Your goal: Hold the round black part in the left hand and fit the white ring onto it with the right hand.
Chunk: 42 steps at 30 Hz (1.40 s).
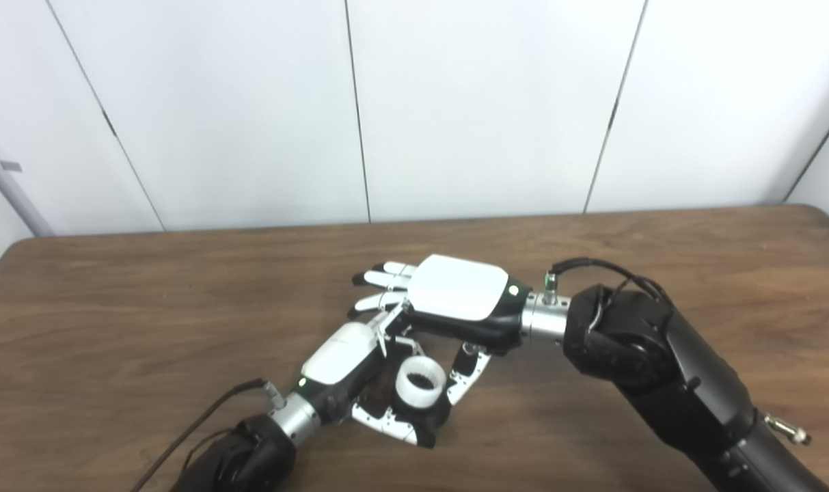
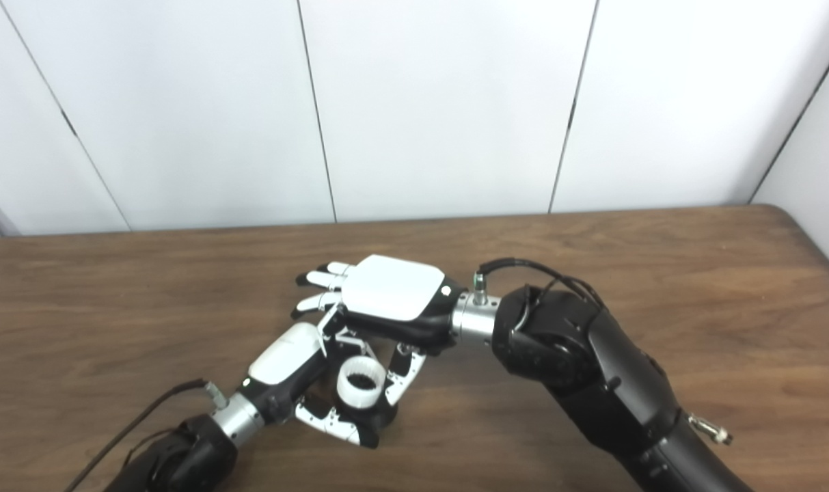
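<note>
My left hand (image 1: 351, 365) is low over the table, curled around the round black part (image 1: 439, 412), of which only a dark edge shows between the fingers. The white ring (image 1: 420, 383) sits on top of that part, its toothed opening facing up. Just above and behind it hovers my right hand (image 1: 457, 289), palm down with three fingers stretched out to the left and another bent. Its thumb (image 1: 467, 374) hangs down at the ring's right side; whether they touch I cannot tell.
The brown wooden table (image 1: 147, 307) spreads wide on both sides of the hands. White wall panels stand behind its far edge. A black cable (image 1: 195, 424) runs from my left wrist toward the bottom edge.
</note>
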Available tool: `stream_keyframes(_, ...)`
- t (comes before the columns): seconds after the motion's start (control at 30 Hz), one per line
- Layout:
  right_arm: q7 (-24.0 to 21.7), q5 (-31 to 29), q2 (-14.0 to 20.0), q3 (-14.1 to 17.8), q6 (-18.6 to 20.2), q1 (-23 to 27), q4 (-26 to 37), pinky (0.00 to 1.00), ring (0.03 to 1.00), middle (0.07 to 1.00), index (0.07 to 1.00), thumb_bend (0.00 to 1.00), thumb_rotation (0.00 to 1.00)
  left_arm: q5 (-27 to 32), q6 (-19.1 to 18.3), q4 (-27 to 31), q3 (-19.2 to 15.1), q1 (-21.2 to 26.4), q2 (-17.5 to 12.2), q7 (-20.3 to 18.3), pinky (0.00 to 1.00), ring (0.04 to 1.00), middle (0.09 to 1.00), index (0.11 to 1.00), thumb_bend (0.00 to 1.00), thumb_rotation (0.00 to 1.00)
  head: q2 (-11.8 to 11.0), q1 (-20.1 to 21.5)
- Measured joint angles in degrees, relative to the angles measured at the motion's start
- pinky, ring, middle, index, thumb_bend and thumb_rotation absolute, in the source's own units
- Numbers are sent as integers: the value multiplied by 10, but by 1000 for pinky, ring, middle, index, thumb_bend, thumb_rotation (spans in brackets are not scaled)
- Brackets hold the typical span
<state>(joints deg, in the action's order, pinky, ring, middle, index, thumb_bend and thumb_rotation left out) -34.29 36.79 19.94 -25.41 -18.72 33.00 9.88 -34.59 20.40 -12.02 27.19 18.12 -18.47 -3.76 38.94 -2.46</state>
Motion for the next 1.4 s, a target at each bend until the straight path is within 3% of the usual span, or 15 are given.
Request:
stream_keyframes(0.3,14,6,-1,2,-12,0,-34,1000,1000,888,480,525,144,2,-2,8,-2,-1,0,-14,1000,1000,875,480,525,63,3,3)
stream_keyframes(1.4,16,2,1,3,-17,-28,-36,1000,1000,881,480,526,143,1,-23,35,-6,-9,1,-40,1000,1000,897,480,525,60,25,-11)
